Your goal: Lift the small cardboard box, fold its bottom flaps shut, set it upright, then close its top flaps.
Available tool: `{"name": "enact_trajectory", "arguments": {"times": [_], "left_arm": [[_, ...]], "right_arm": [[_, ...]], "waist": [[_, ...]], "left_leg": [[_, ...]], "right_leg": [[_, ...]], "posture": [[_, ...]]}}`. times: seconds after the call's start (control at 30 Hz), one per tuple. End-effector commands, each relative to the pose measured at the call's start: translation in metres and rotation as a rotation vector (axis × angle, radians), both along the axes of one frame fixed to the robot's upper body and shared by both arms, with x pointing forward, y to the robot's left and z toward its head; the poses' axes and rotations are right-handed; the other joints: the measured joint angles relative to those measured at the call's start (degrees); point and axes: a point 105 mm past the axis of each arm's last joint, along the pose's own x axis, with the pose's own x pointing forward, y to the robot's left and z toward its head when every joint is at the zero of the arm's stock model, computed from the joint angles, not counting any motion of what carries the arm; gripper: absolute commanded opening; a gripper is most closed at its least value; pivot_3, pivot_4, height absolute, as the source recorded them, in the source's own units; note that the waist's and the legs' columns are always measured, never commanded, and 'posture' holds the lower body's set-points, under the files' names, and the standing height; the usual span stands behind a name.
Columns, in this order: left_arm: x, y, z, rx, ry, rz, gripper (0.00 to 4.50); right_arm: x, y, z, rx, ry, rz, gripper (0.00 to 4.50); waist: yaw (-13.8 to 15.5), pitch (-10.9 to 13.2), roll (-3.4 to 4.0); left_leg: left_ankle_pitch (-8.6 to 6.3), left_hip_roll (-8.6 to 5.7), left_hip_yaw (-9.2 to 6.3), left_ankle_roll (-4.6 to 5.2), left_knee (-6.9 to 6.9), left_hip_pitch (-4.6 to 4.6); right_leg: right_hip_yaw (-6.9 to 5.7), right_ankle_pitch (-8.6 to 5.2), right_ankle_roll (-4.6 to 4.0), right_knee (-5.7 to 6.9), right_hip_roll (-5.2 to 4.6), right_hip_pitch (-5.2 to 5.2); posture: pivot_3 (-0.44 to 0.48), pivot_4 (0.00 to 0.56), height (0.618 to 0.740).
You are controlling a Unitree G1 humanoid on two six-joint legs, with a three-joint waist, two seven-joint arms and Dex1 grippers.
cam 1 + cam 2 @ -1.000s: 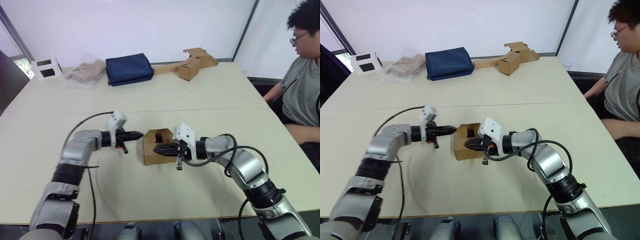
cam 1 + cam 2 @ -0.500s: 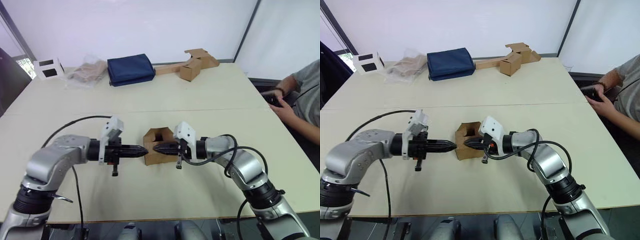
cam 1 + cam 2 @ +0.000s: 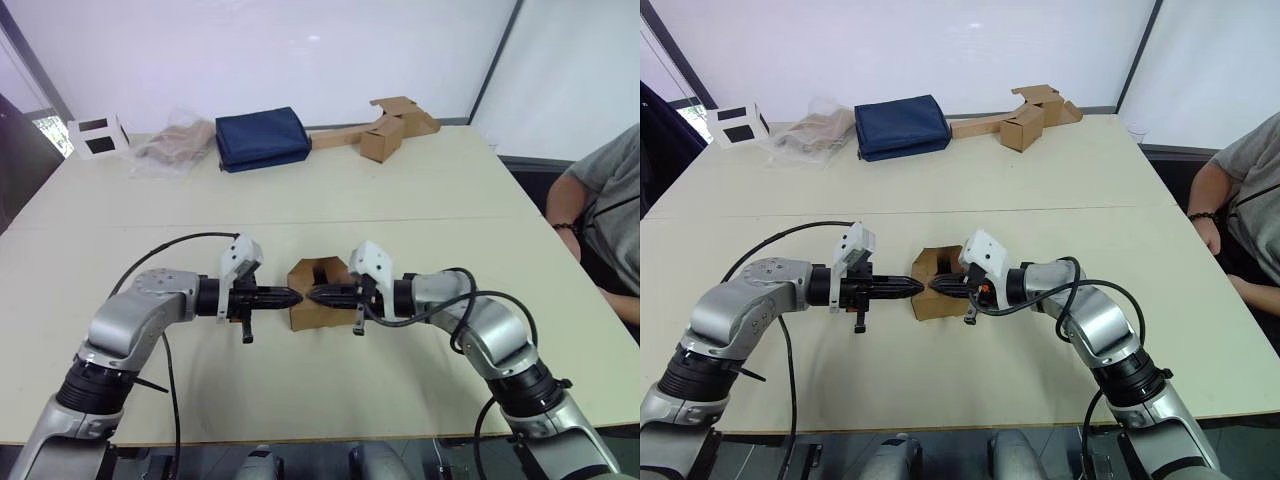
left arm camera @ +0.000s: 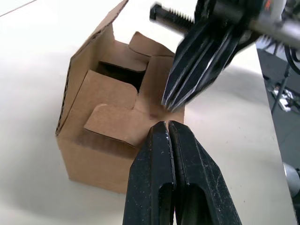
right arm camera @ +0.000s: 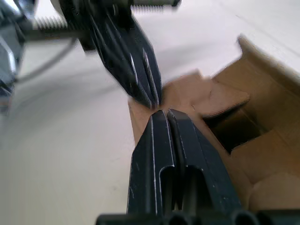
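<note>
Mid-worktop [image 3: 420, 200] I see the small cardboard box [image 3: 318, 296], upper flaps [image 4: 115, 115] partly folded in, my left gripper [image 3: 292, 296] and right gripper [image 3: 312, 295] tip to tip above it, both jaws pressed together, gripping nothing.

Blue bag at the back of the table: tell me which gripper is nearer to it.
Left. The left gripper sits at the small cardboard box, more directly in front of the blue bag. The right gripper sits beside it, slightly farther right. Both are far off.
</note>
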Motion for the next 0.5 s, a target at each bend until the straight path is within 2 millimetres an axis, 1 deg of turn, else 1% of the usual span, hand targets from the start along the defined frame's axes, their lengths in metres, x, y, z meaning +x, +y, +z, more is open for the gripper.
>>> {"name": "enact_trajectory", "arguments": {"times": [0.03, 0.07, 0.1, 0.13, 0.2, 0.27, 0.37, 0.43, 0.5], "left_arm": [[0.001, 0.001, 0.004, 0.004, -0.029, -0.009, 0.04], [0.002, 0.002, 0.004, 0.005, -0.029, -0.008, 0.04], [0.002, 0.002, 0.003, 0.005, -0.03, -0.007, 0.04], [0.002, 0.002, 0.003, 0.005, -0.03, -0.006, 0.04], [0.002, 0.003, 0.002, 0.006, -0.031, -0.005, 0.04], [0.002, 0.004, 0.001, 0.011, -0.035, -0.001, 0.04], [0.002, 0.004, 0.0, 0.011, -0.037, 0.004, 0.04], [0.002, 0.006, 0.0, 0.011, -0.037, 0.008, 0.04], [0.0, 0.006, 0.0, 0.002, -0.034, 0.008, 0.04]], "right_arm": [[0.001, 0.001, 0.065, 0.181, -0.122, 0.0, 0.0], [0.006, 0.0, 0.067, 0.169, -0.144, -0.021, 0.0], [0.012, -0.002, 0.064, 0.137, -0.165, -0.054, 0.0], [0.019, -0.003, 0.059, 0.107, -0.189, -0.086, 0.0], [0.039, -0.006, 0.052, 0.071, -0.22, -0.192, 0.0], [0.049, -0.005, 0.042, 0.021, -0.234, -0.232, 0.0], [0.05, -0.003, 0.028, -0.046, -0.228, -0.213, 0.0], [0.039, -0.001, 0.012, -0.099, -0.19, -0.141, 0.0], [0.027, 0.001, 0.006, -0.094, -0.148, -0.086, 0.0]], "waist": [[-0.23, 0.0, 0.01], [-0.21, 0.0, 0.01], [-0.14, 0.0, 0.0], [-0.02, 0.0, 0.0], [0.13, -0.01, 0.0], [0.12, 0.0, 0.0], [0.04, 0.0, 0.01], [-0.03, 0.0, 0.01], [0.06, 0.0, 0.01]], "left_leg": [[0.0, 0.0, 0.0, 0.0, 0.0, 0.0], [0.0, 0.01, -0.01, 0.0, -0.01, 0.01], [0.0, 0.01, -0.01, 0.0, -0.02, 0.01], [0.0, 0.01, -0.02, 0.0, -0.04, 0.01], [0.0, 0.0, 0.0, 0.0, -0.04, 0.0], [0.0, -0.01, 0.05, 0.0, -0.02, 0.0], [0.0, -0.01, 0.06, 0.0, -0.04, -0.02], [0.0, -0.01, 0.05, 0.0, -0.04, -0.04], [0.0, -0.01, 0.04, 0.0, -0.04, -0.04]], "right_leg": [[0.0, 0.0, 0.0, 0.02, 0.0, 0.0], [0.0, 0.0, 0.0, 0.03, 0.01, -0.02], [0.0, 0.0, 0.0, 0.03, 0.02, -0.02], [-0.02, 0.0, 0.0, -0.01, 0.01, 0.0], [-0.02, 0.0, 0.0, -0.06, -0.01, 0.01], [0.02, 0.0, 0.0, -0.03, -0.03, 0.0], [0.02, 0.0, 0.0, 0.0, -0.02, -0.06], [0.02, 0.0, 0.0, -0.01, -0.01, -0.08], [0.01, 0.0, 0.0, -0.01, -0.02, -0.06]], "posture": [[0.0, 0.15, 0.74], [0.0, 0.15, 0.74], [0.0, 0.15, 0.74], [0.0, 0.15, 0.74], [0.0, 0.15, 0.74], [0.0, 0.15, 0.74], [0.0, 0.15, 0.74], [0.0, 0.15, 0.74], [0.0, 0.15, 0.74]]}}
